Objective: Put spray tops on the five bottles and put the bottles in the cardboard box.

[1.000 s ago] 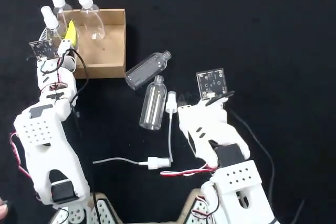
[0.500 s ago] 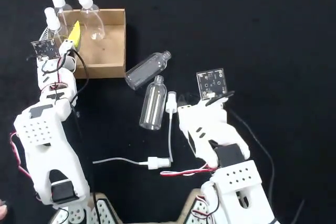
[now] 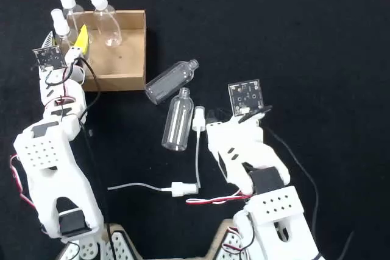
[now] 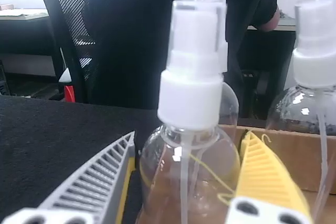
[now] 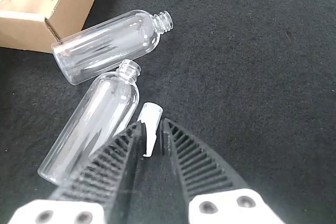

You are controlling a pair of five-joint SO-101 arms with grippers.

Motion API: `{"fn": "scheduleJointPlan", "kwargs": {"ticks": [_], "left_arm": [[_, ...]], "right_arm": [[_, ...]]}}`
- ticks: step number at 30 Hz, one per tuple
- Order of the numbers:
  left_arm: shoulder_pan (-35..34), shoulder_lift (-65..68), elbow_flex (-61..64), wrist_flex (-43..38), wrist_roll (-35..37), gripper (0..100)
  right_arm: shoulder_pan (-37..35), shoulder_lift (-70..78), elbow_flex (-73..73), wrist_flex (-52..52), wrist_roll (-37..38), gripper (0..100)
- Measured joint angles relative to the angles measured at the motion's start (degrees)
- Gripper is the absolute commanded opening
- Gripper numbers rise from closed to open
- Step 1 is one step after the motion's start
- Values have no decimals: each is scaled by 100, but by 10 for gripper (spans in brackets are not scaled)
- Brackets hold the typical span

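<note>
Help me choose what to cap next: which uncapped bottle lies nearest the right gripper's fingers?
The bottle alongside the fingers, its neck by the spray top; the other bottle lies by the cardboard box.

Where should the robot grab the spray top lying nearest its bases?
Take the white plastic spray top by its chunky head, probably straight down from above. It lies flat, and its long thin tube looks too skinny and bendy to pinch.
</note>
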Motion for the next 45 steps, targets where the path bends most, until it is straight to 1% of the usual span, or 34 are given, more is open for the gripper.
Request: {"fn": "scheduleJointPlan", "kwargs": {"ticks": [3,7,10,18,24,31,34,39,45], "left_arm": [[0,0,0,-62,0,300],[-9,0,211,-484,-9,300],[-9,0,325,-598,-9,300],[-9,-62,404,-615,-9,300],[-9,-703,905,-615,-9,300],[-9,-1354,1319,0,9,300],[-9,-1556,1530,79,149,300],[-9,-2066,1969,105,158,298],[-9,-2910,2945,105,158,296]], "right_arm": [[0,0,0,-70,0,56],[0,0,0,-114,0,56],[0,0,0,-114,0,56],[0,0,0,-123,0,56],[0,0,0,-123,0,56],[0,0,0,-123,0,56],[0,0,0,-123,0,56],[0,0,0,-123,0,56],[0,0,0,-123,0,56]]}}
